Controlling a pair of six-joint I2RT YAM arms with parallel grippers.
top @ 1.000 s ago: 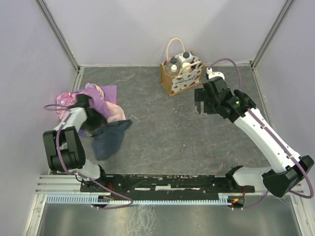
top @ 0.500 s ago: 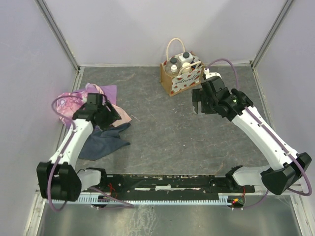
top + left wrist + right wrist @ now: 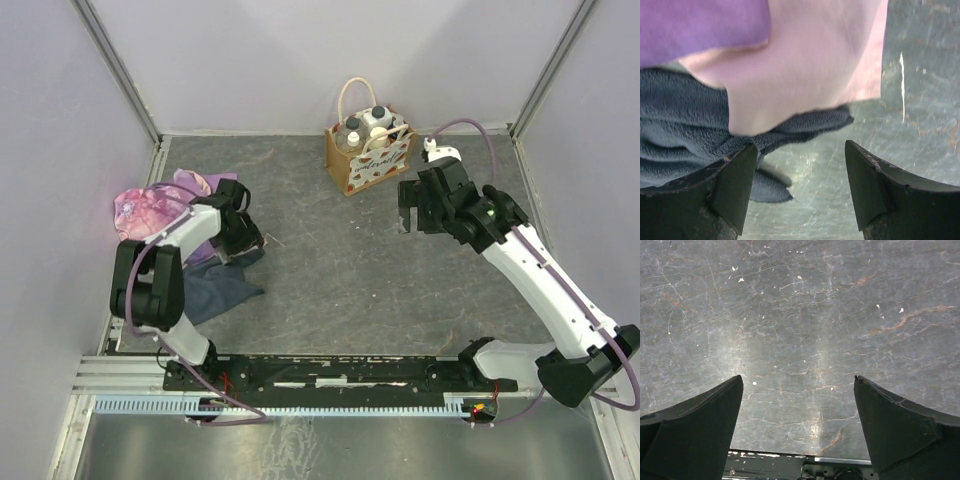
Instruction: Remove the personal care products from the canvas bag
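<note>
Top view: 1 canvas bag (image 3: 368, 165), boxy and tan, w/ 2 cream loop handles and a red print on its near side. It stands upright at the far end of the counter (image 3: 330, 260), close to the back wall. The personal care products (image 3: 374, 122) sit inside it; at least 3 bottle tops poke up, dark and light caps, exact count unclear. 2 textiles on the L side: 1 pink-purple garment (image 3: 150, 208), thin and crumpled, and 1 grey-blue cloth (image 3: 222, 290) just in front of it, edges touching. 2 arms. L pincer (image 3: 243, 238) is low over where the textiles meet. R pincer (image 3: 405, 212) hovers over bare counter, near the bag's R front corner but apart from it. Left wrist view: L pincer jaws are partway apart w/ nothing btwn them, only counter and a corner of the grey-blue cloth below. Its L finger (image 3: 727, 192) sits right at the fleecy edge of the grey-blue cloth, contact can't be told; the other finger is over bare counter. The garment overlaps the cloth: smooth pale pink fabric w/ a purple panel above. The cloth is thick, nubby fleece. The counter is dark grey, stone-like, w/ faint rusty veins and scratches. Right wrist view: R pincer jaws are spread wide, holding nothing, 2 dark wedge-shaped fingers (image 3: 695, 425) over bare counter w/ white specks.
</note>
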